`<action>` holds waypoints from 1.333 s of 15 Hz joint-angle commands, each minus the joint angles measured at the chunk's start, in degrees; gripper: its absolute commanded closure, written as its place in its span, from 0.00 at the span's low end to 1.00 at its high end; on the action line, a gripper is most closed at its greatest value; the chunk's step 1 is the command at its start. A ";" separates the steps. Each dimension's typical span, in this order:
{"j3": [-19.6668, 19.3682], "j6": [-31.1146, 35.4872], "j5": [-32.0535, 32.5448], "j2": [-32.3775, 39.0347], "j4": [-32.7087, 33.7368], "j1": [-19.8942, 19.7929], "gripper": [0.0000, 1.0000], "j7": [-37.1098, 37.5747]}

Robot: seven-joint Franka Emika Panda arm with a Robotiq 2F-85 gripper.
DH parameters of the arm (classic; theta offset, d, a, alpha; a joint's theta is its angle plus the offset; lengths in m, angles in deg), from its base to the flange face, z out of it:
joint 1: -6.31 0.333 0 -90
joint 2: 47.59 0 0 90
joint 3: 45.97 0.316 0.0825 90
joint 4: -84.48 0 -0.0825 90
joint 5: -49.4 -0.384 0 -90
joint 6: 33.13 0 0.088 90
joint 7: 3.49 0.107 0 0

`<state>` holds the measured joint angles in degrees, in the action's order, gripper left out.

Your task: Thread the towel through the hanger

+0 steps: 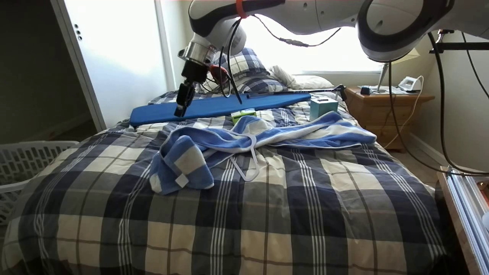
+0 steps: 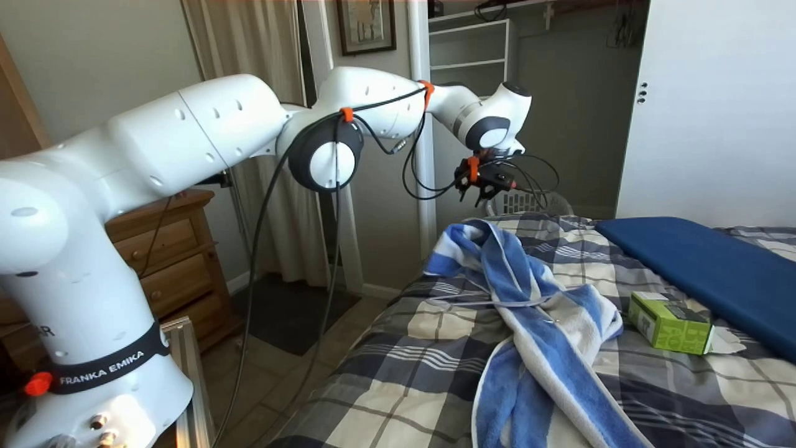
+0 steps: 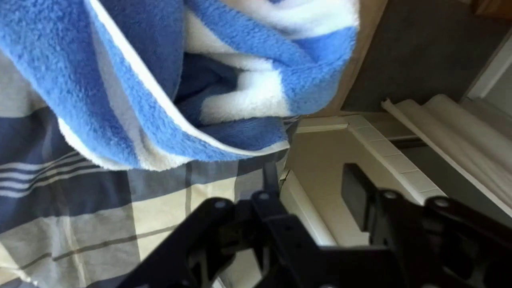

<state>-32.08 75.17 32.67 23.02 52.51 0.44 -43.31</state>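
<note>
A blue and white striped towel (image 1: 233, 141) lies bunched on the plaid bed; it also shows in an exterior view (image 2: 528, 348) and in the wrist view (image 3: 156, 124). A pale hanger (image 1: 255, 152) lies at the towel's middle, also visible in an exterior view (image 2: 516, 304). One side of it crosses over the towel; the other side runs under the towel's edge. The hanger does not show in the wrist view. My gripper (image 1: 180, 110) hangs in the air above the bed, apart from the towel's folded end. It is open and empty, also in view here (image 2: 470, 200) and here (image 3: 312, 184).
A blue ironing board (image 2: 703, 261) lies across the bed beyond the towel. A green box (image 2: 668, 323) and a teal box (image 1: 323, 109) stand near the towel. A white basket (image 1: 34, 158) is on the floor beside the bed. Cables hang from the arm.
</note>
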 commanded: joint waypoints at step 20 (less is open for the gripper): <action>-21.43 6.59 7.16 -12.20 -31.51 4.81 0.00 37.50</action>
<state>-50.59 73.40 38.49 17.12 32.34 2.53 -10.43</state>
